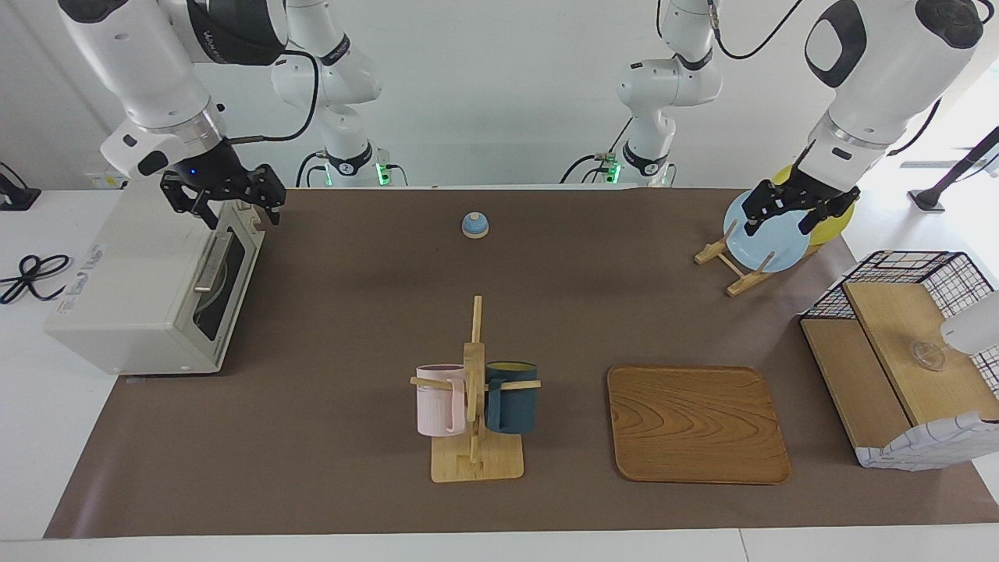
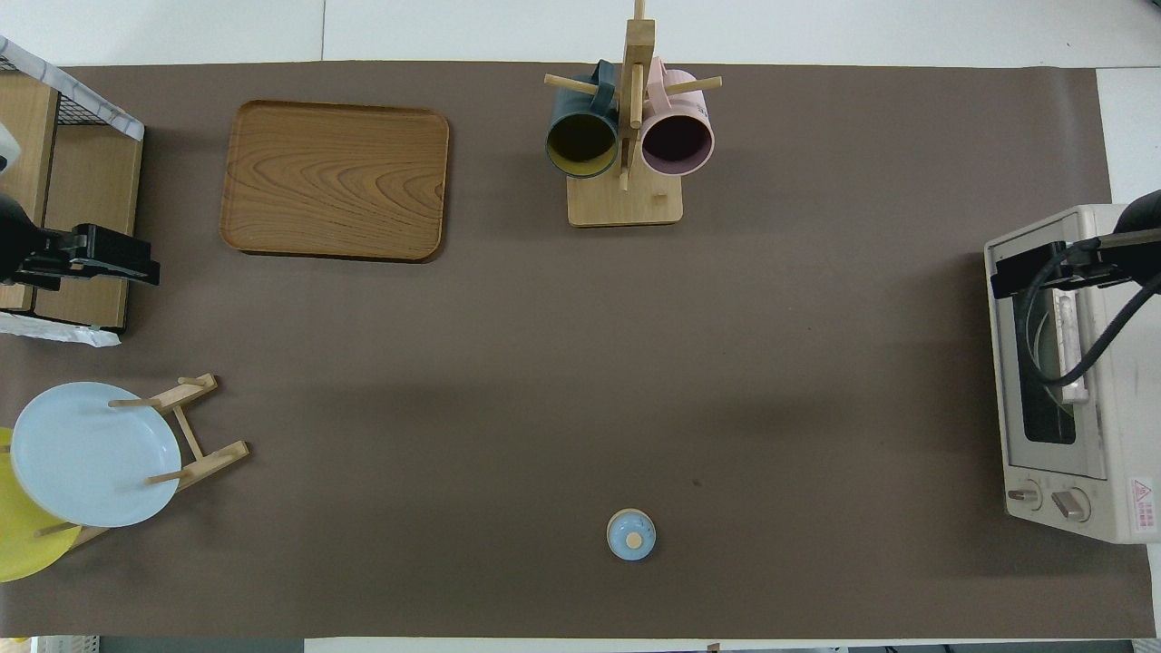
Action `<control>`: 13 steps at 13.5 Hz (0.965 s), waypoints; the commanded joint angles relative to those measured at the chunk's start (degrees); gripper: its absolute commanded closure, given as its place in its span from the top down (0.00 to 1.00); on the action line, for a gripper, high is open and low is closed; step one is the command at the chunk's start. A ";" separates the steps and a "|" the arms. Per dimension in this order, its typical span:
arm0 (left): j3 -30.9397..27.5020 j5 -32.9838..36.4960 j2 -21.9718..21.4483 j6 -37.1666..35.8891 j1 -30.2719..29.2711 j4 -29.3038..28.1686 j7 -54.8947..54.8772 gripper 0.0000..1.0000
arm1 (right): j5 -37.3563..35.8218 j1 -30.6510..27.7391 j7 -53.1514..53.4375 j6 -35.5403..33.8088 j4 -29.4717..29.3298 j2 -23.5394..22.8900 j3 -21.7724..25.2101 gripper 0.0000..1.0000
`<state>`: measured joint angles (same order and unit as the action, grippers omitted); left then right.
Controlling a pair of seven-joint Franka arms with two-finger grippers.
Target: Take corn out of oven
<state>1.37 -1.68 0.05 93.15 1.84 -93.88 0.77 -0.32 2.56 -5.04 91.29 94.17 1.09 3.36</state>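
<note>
While both arms hover, right fingers (image 1: 234, 204) over the oven (image 1: 148, 289) and left fingers (image 1: 792, 211) spread wide, empty.

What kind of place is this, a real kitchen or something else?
Probably a robot lab staged as a kitchen: two robot arms stand at a table with a brown mat, holding a closed toaster oven, a mug rack and plates in a wooden stand.

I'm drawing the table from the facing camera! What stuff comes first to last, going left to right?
oven → small blue lidded pot → mug tree with a pink and a dark blue mug → wooden tray → plate rack → basket
</note>
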 commanded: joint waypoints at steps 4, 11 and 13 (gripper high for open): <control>0.30 1.07 -0.05 -0.43 -0.52 0.72 -0.42 1.00 | 1.55 -0.09 0.82 0.38 0.31 0.05 0.24 1.00; 0.30 1.07 -0.05 -0.43 -0.52 0.72 -0.42 1.00 | 1.55 -0.27 0.47 0.99 1.63 0.50 0.24 0.98; 0.30 1.07 -0.05 -0.43 -0.52 0.72 -0.42 1.00 | 1.38 -0.36 -0.75 1.69 1.80 0.50 0.24 0.25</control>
<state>1.37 -1.68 0.05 93.15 1.84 -93.88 0.77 -0.30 2.55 -5.04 91.38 94.83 1.07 3.40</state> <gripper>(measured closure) 0.000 0.070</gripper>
